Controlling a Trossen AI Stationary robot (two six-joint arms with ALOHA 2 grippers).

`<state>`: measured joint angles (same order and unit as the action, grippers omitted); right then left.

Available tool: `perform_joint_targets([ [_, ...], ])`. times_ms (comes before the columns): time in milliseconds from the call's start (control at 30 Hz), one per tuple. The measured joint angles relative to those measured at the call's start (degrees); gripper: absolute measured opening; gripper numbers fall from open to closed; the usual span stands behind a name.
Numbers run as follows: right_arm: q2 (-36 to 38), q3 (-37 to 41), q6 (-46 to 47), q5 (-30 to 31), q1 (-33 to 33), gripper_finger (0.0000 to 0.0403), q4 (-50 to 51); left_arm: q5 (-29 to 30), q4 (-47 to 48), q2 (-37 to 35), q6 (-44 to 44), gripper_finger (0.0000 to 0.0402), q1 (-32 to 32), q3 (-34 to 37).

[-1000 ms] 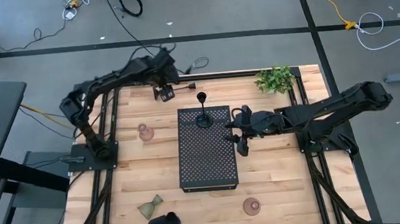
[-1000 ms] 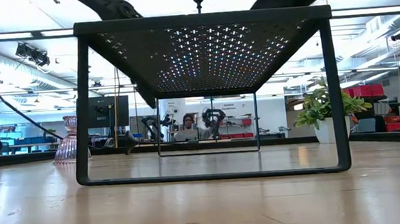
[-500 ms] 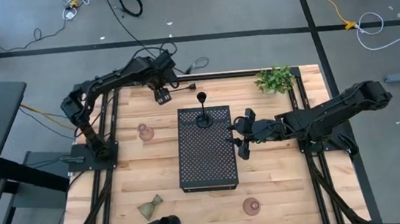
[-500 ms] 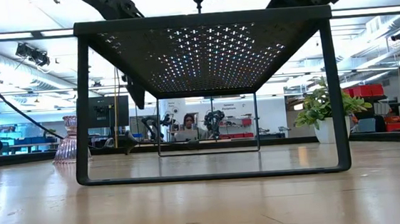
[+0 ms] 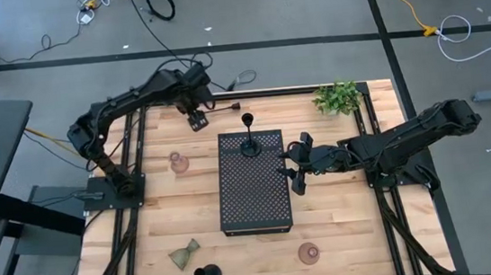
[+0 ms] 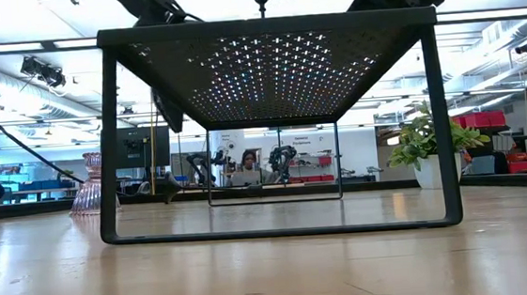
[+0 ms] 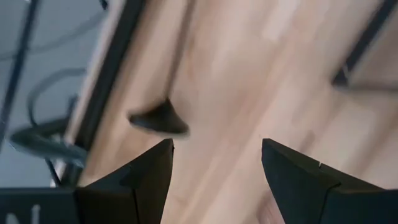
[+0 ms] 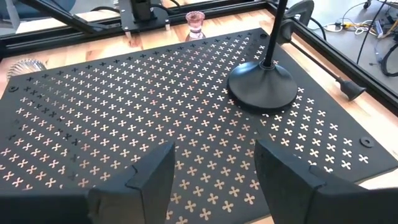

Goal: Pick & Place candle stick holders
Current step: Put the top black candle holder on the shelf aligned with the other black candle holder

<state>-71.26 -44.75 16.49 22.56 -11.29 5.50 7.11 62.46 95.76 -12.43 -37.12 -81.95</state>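
1 black candle holder (image 5: 251, 143) stands on the black tray (image 5: 253, 200). The right hand (image 5: 294, 163) waits beside the tray, fingers apart, holding nothing. The left hand (image 5: 196, 118) hangs partly open over the bench (image 5: 343, 209), near another black holder (image 7: 158, 118).

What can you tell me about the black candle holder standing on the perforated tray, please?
The black candle holder is a slim dark stem rising from a round, domed base, with a small cup on top. It looks like matte metal. It stands upright near the far edge of the black perforated tray, its base resting on the tray's surface. Nothing else touches it.
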Motion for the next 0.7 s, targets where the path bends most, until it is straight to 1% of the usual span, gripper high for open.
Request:
perform_joint_targets([
  [67, 0.0, 0.0, 0.3, -0.1, 0.0, 0.0220, 0.2, -1.7, 3.7, -0.1, -0.1, 0.0247, 0.0, 0.0],
  [167, 0.0, 0.0, 0.5, -0.7, 0.0, 0.0220, 0.8, -8.2, 8.8, -1.0, -0.1, 0.0247, 0.2, 0.1],
  [200, 0.0, 0.0, 0.5, -0.7, 0.0, 0.0220, 0.9, -8.5, 9.1, -1.5, -0.3, 0.0247, 0.5, 0.1],
  [267, 0.0, 0.0, -0.3, -0.5, 0.0, 0.0220, 0.9, -6.4, 7.5, -2.6, -0.5, 0.0247, 0.7, 0.1],
  [367, 0.0, 0.0, -1.4, -0.5, 0.0, 0.0220, 0.5, -4.8, 1.3, -3.0, 0.0, 0.0247, 0.3, 0.0],
  [433, 0.0, 0.0, -1.5, -0.3, 0.0, 0.0220, 0.1, -6.6, 0.5, -2.7, 0.5, 0.0245, -0.2, 0.0],
  [533, 0.0, 0.0, -1.4, -0.5, 0.0, 0.0220, -0.1, -13.0, -1.7, -1.0, 1.3, 0.0234, 0.2, 0.1],
  [600, 0.0, 0.0, -1.6, -0.4, 0.0, 0.0220, -0.4, -13.4, -2.0, -0.1, 2.1, 0.0223, 1.4, 0.1],
  [700, 0.0, 0.0, -2.0, 0.8, 0.0, 0.0220, -1.0, -12.2, -2.4, 1.5, 2.3, 0.0207, 3.0, 0.1],
])
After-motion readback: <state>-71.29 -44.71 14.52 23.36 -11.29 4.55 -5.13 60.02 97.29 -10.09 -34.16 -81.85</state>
